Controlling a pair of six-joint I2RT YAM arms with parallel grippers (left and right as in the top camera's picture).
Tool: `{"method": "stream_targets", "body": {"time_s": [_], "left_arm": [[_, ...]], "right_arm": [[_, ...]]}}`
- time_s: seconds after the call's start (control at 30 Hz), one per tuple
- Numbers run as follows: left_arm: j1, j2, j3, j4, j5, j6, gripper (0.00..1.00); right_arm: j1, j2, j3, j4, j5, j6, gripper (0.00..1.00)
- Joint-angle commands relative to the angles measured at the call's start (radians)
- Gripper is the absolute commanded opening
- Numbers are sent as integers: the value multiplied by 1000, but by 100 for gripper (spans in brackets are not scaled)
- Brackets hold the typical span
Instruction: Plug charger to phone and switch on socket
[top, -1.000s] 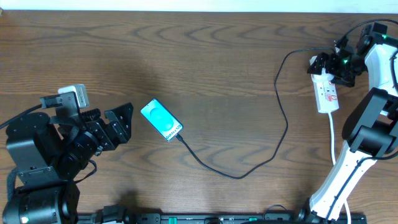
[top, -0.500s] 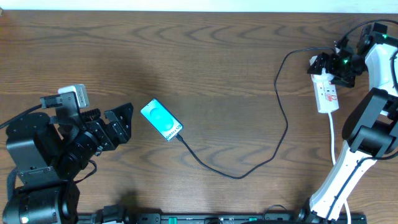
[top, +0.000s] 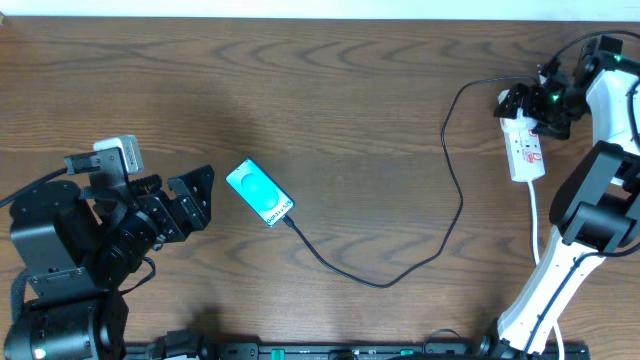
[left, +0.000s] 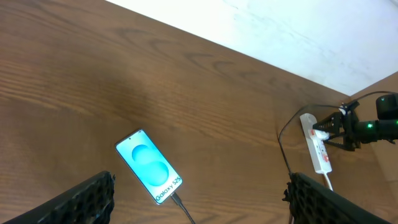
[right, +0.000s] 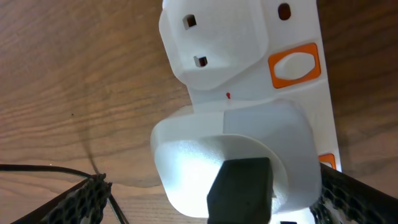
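The phone (top: 260, 193) lies flat left of centre, its turquoise screen lit and reading "Galaxy S25" (left: 149, 167). The charger (top: 380, 284), a thin black cable, has its tip in the phone's lower end (left: 176, 200). From there it loops right and up to the socket (top: 527, 150), a white strip at the far right. My left gripper (top: 205, 197) stands open just left of the phone, with nothing between its fingers (left: 81, 200). My right gripper (top: 528, 108) is open over the socket's far end, its fingers either side of a white adapter (right: 230, 155). An orange switch (right: 295, 64) shows beside it.
The socket's white lead (top: 535, 215) runs down toward the right arm's white base (top: 545, 290). The left arm's black body (top: 60, 260) fills the lower left corner. The table's far edge meets a white wall (left: 298, 37).
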Motion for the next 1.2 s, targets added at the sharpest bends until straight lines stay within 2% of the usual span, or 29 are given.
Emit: {"method": "stream_targets", "body": {"time_s": [0.0, 1.17], "left_arm": [[3, 1, 21, -3, -12, 10, 89], [3, 1, 21, -3, -12, 9, 89]], "right_arm": [[30, 16, -9, 2, -36, 16, 98], [45, 16, -10, -25, -50, 23, 98]]}}
